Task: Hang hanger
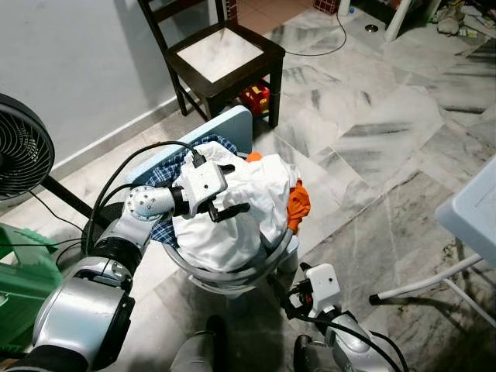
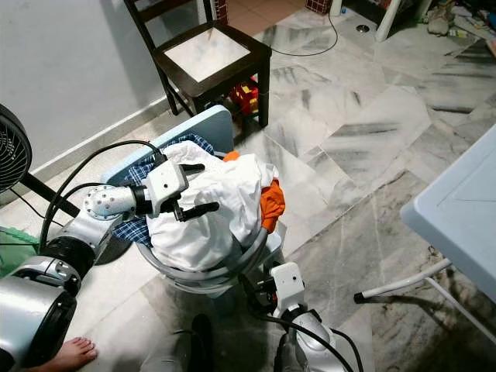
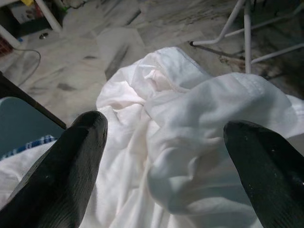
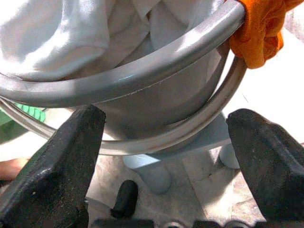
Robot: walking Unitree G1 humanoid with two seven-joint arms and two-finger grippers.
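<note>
I hold left gripper (image 1: pixel 226 199) jaws released over white cloth (image 1: pixel 232 209); soft, limp; hanger probably buried; right gripper (image 4: pixel 166 156) jaws released at basket's (image 4: pixel 142 71) 5 o'clock.

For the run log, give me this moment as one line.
left tool: open, over white garment | right tool: open, low beside grey laundry basket | orange cloth: on basket rim | hanger: cannot tell

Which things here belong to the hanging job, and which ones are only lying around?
Belong to the job:
left gripper, open over the white garment
grey laundry basket
orange cloth
blue checked cloth
right gripper, open, low beside the basket

Just lying about:
dark wooden chair
fan
folding table
</note>
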